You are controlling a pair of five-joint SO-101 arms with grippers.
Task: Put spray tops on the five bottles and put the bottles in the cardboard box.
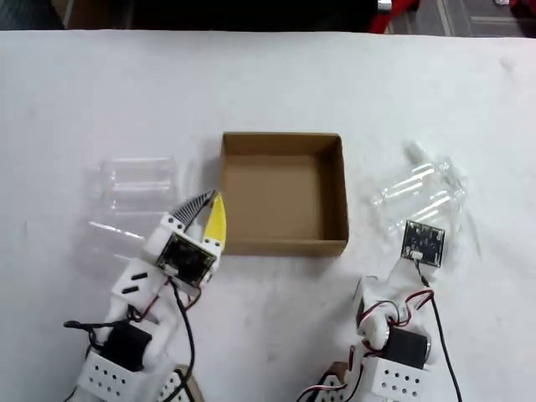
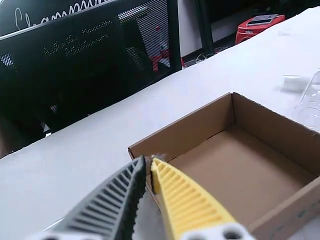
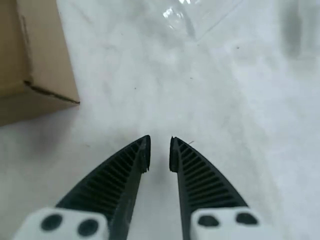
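Bottles (image 1: 138, 186) barely show, clear against white table (image 1: 268, 84); left jaws closed, right jaws narrowly parted.

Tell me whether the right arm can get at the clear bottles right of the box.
Probably yes: the right pincer hangs over the table, with the bottles lying just ahead and nothing between them.
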